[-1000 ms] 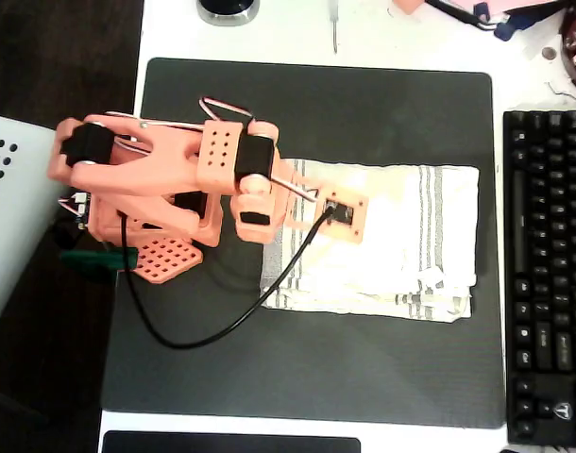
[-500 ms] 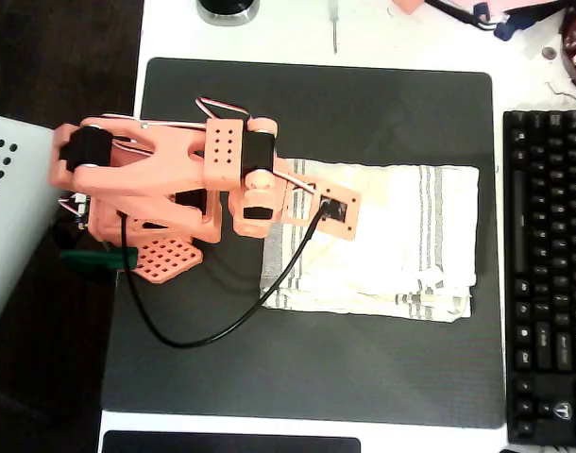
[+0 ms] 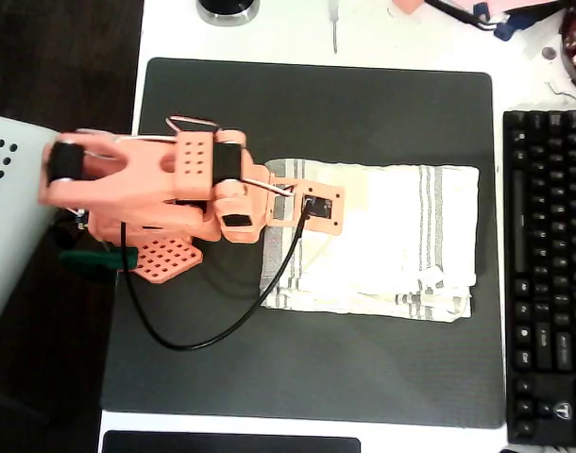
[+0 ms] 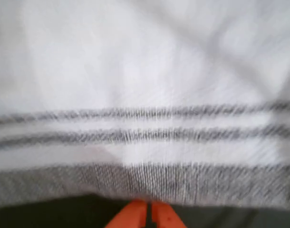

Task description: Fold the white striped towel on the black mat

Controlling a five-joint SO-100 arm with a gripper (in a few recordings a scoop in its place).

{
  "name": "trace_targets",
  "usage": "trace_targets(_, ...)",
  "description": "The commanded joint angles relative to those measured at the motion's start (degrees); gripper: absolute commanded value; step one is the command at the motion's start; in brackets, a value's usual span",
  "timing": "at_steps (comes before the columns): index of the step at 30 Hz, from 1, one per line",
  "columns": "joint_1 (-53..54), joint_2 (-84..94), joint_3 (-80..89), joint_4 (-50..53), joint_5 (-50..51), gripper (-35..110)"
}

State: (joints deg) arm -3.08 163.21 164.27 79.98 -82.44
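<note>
In the overhead view the orange arm (image 3: 146,193) at frame left has drawn back leftward since a second ago, its wrist now over the left end of the white striped towel (image 3: 382,241), which lies flat right of centre on the black mat (image 3: 316,368). In the wrist view the hand (image 4: 146,214) is clenched, tips together just off the towel's grey-striped edge.

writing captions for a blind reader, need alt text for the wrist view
Blurred close-up of the white striped towel, thin grey stripes and a grey band crossing it. Below its edge lies a strip of the black mat, where two orange fingers sit together.
</note>
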Motion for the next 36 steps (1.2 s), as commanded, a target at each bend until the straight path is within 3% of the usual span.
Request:
trace_targets(1, -1.9, 6.4, 3.3, 0.8, -0.6, 0)
trace_targets(7, -5.2, 16.3, 6.9, -0.3, -0.3, 0)
trace_targets(19, -0.7, 29.1, 16.6, -0.4, -6.2, 1)
trace_targets(36, 2.0, 29.3, 16.6, -0.4, -6.2, 1)
